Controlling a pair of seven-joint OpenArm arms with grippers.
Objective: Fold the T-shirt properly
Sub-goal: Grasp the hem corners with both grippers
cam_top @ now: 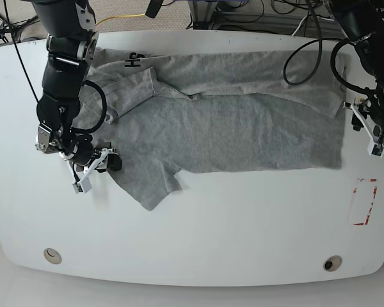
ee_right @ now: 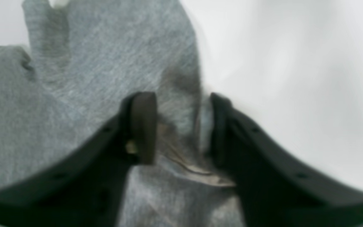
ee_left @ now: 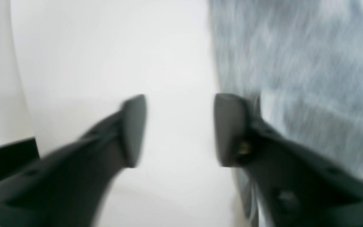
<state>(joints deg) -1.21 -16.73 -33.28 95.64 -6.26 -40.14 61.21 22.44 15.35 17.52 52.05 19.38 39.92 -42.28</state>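
The grey T-shirt (cam_top: 230, 128) lies spread across the white table (cam_top: 211, 236), its far strip folded over with black lettering (cam_top: 134, 59) showing at the back left. My right gripper (cam_top: 99, 165) is low at the shirt's near-left sleeve. In the right wrist view its jaws (ee_right: 183, 129) stand apart, straddling the edge of the T-shirt (ee_right: 106, 63), with a ridge of cloth between them. My left gripper (cam_top: 371, 131) hovers just past the shirt's right edge. It is open (ee_left: 180, 129) over bare table, with the T-shirt (ee_left: 310, 63) beside its right finger (ee_left: 232, 126).
A red-outlined rectangle (cam_top: 363, 201) is marked on the table near the right edge. Two round holes (cam_top: 51, 256) (cam_top: 333, 263) sit along the front edge. Cables trail behind the table's far side. A dark edge (ee_left: 8, 157) shows at the left of the left wrist view.
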